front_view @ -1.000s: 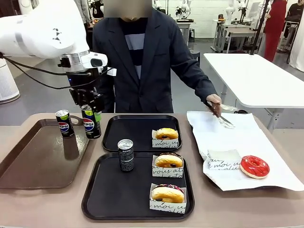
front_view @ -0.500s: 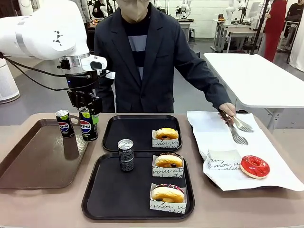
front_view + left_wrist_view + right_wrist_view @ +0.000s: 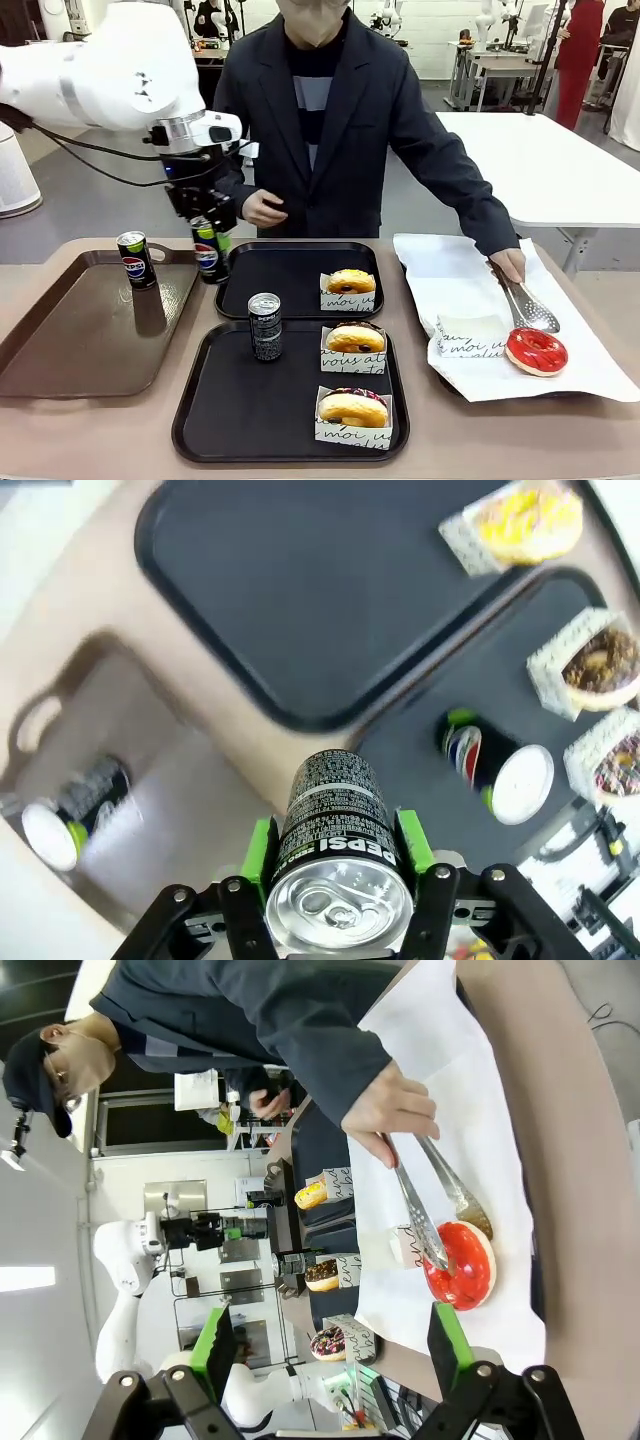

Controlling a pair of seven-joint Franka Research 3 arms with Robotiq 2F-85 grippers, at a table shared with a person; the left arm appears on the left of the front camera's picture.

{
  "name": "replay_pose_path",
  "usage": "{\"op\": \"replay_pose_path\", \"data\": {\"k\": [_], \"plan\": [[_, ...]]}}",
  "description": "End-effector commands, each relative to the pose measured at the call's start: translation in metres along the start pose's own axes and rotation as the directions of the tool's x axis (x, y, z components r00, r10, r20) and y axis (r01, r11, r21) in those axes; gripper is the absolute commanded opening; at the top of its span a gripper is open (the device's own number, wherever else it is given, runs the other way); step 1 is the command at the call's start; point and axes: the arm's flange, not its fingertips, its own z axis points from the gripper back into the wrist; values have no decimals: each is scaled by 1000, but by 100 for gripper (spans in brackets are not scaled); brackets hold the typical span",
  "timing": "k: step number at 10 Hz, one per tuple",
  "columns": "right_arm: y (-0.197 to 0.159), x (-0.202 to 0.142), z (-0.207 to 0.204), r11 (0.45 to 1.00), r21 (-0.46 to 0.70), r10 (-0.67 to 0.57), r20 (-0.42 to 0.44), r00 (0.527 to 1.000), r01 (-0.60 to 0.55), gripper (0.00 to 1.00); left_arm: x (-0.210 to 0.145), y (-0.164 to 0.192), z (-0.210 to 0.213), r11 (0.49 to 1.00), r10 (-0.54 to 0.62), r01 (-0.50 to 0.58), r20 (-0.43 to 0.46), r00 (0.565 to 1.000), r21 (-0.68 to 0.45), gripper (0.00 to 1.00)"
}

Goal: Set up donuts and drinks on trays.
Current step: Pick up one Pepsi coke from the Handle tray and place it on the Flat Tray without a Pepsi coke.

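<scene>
- One tan table [image 3: 500,440] carries everything; a person in a dark jacket stands at its far side.
- Left of the middle lies a brown tray with handles [image 3: 80,330], and a white paper sheet [image 3: 450,270] is spread at the right.
- Two black trays sit in the middle, the far tray [image 3: 280,275] just behind the near tray [image 3: 240,400].
- Reaching in from the left, the left gripper [image 3: 207,238] is clamped around a Pepsi can [image 3: 207,257]. Its green pads [image 3: 262,848] press on both sides just under the can's silver top.
- That held can is upright at the far tray's left rim, over the strip of table between that tray and the brown tray. I cannot tell whether its base is clear of the surface.
- In its own wrist view the right gripper [image 3: 330,1350] has its jaws spread wide with nothing between them, looking sideways at the paper sheet.
- A second Pepsi can [image 3: 133,260] stands upright at the far end of the brown tray.
- A dark grey can [image 3: 265,326] stands upright on the near tray, towards its far left.
- Three sleeved donuts line the trays' right sides: one yellow donut [image 3: 351,281] on the far tray, two chocolate-topped ones [image 3: 355,338] [image 3: 352,406] on the near tray.
- A red-iced donut [image 3: 536,350] lies bare on the paper, just right of an empty paper sleeve [image 3: 470,335].
- The person's hand [image 3: 508,265] holds metal tongs [image 3: 525,305], their tips at the red-iced donut's far edge.
</scene>
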Motion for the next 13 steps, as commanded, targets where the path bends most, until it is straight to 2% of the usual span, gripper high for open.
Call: {"op": "replay_pose_path", "data": {"k": [1,2,3,4,5,6,7,8,10,13], "plan": [[0,-1,0,1000,11,3,-1,1000,-3,100,40,-5,-10,999,0,3,62,998,-40,58],[0,-1,0,1000,11,3,-1,1000,-3,100,54,-4,-14,999,-5,10,94,996,-52,58],[0,-1,0,1000,11,3,-1,1000,-3,100,62,-1,-24,998,0,5,87,996,-57,58],[0,-1,0,1000,11,3,-1,1000,-3,100,50,-1,-20,995,-8,14,62,998,-95,58],[0,-1,0,1000,11,3,-1,1000,-3,100,7,-3,16,983,-104,102,-4,995,-155,58],[0,-1,0,1000,11,3,-1,1000,-3,100,-52,-5,51,966,-214,212,4,977,-150,58],[0,-1,0,1000,11,3,-1,1000,-3,100,-106,-3,73,963,-244,247,40,969,-105,58],[0,-1,0,1000,11,3,-1,1000,-3,100,-132,4,81,971,-224,228,51,973,-77,58],[0,-1,0,1000,11,3,-1,1000,-3,100,-146,6,70,973,-211,213,39,977,-85,58],[0,-1,0,1000,11,3,-1,1000,-3,100,-155,3,75,970,-242,243,32,970,-30,58]]}}
